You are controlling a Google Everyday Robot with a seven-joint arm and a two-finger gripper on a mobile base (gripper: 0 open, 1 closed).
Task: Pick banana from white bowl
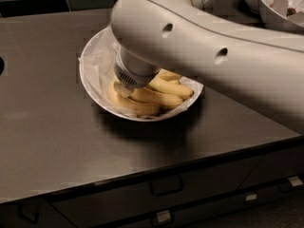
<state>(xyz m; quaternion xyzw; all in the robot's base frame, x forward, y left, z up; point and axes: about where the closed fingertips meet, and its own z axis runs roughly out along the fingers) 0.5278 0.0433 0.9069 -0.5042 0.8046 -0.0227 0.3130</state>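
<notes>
A wide white bowl point(93, 64) lined with crumpled white paper sits on the dark counter. Several yellow bananas point(164, 95) lie in it, toward its front and right. My gripper point(127, 84) reaches down into the bowl from above, right over the bananas at their left end. The white arm and its wrist cover the gripper's tips and the back part of the bowl.
The dark counter point(52, 141) has its front edge below the bowl, with drawers point(166, 186) under it. Smaller white bowls point(280, 4) with contents stand at the far right back. A dark round opening point(1, 65) sits at the left edge.
</notes>
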